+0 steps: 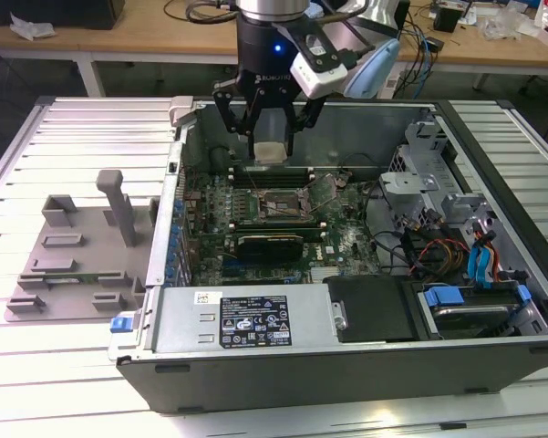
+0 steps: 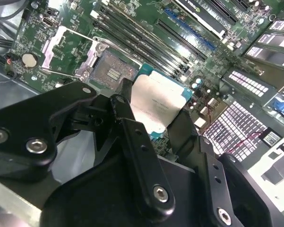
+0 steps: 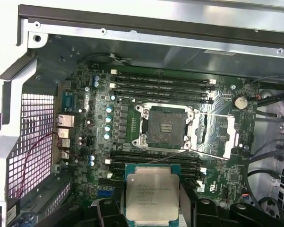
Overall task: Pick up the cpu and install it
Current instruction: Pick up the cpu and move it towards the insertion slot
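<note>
— Gripper first, in the exterior view: what has it got?
— Its two fingers are clamped on opposite edges of the cpu, holding it flat in the air above the motherboard inside the open computer case, near the socket. The grey tray lies well apart, on the exterior view's left.
— And the second wrist view?
— The fingers press the cpu from both sides (silver top facing the camera). The socket sits just beyond it, uncovered, with its load plate standing open.
— How much room in the first wrist view?
— The cpu hangs in the gripper over one bank of memory slots. The socket lies open to the camera, between that bank and a second slot bank. The load plate lies folded to one side, and the case wall rises past the second bank.
</note>
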Tool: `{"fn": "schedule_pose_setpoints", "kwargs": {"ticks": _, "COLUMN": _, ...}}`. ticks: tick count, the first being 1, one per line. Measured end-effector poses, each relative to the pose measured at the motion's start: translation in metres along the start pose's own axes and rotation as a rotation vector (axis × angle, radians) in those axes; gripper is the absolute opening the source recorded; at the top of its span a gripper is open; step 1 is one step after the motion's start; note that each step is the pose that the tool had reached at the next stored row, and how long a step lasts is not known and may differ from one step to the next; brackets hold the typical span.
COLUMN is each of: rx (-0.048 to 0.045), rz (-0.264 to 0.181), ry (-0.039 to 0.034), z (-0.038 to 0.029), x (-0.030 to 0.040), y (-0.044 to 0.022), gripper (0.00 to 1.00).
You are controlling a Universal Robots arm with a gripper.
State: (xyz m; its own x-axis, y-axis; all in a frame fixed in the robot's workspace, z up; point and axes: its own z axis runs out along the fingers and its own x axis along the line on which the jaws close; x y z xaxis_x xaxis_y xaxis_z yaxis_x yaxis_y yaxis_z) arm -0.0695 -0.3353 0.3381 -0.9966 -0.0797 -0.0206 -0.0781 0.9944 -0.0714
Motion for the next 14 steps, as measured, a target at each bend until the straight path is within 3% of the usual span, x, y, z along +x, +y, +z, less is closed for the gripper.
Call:
{"fn": "schedule_pose_setpoints", "kwargs": {"ticks": 8, "rx": 0.0, "rz": 0.0, "ry": 0.0001, "z": 0.0088, "x": 0.0002, "y": 0.0006, "gripper": 0.55}}
{"fn": "schedule_pose_setpoints", "kwargs": {"ticks": 14, "rx": 0.0001, "rz": 0.0, "ry": 0.0001, "z": 0.0233, "x": -0.0006, "y": 0.0016, "gripper": 0.55}}
